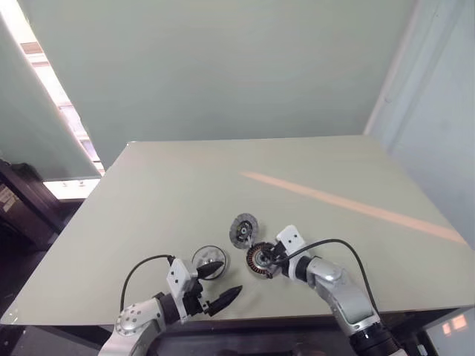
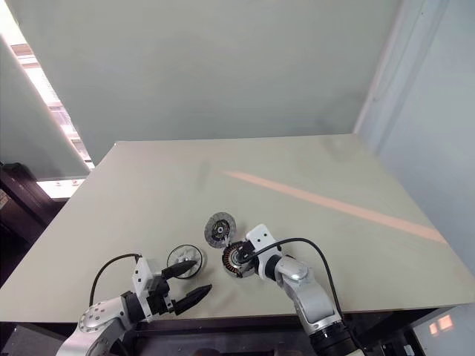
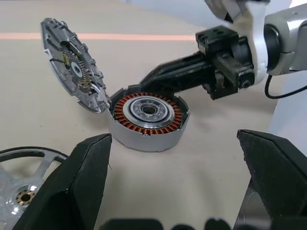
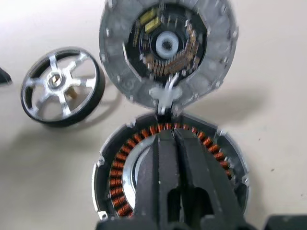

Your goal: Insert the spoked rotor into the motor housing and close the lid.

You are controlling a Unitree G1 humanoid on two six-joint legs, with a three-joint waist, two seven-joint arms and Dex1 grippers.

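Black fingers of my left pincer [image 1: 215, 285] stand wide apart, empty, at the near edge of the desk [image 1: 148, 193], with one fingertip over the spoked rotor [image 1: 208, 261]. The rotor, a shiny silver cup with a dark rim, lies flat on the desk just beside that pincer and well short of the motor housing [image 1: 260, 259].

My right pincer [image 4: 173, 143] has its fingers pressed together, holding nothing; they lie across the top of the housing, over the copper windings and the centre hub. The housing sits on the desk with its open face up. The lid [image 1: 243, 230], a grey disc, stands tilted open on the far side of the housing, joined to it at the rim; its inner face shows small electronic parts around a pale hub.

Judgement on the step in hand: the rotor is not yet seated. To do it well, I would clear the right pincer off the housing mouth first, since it blocks the opening, then take the rotor by its rim with the left pincer and lower it level and centred onto the hub.

Obstructions: the raised lid crowds the far side of the approach and could be knocked shut. A pale orange stripe [image 1: 356, 205] crosses the far desk.
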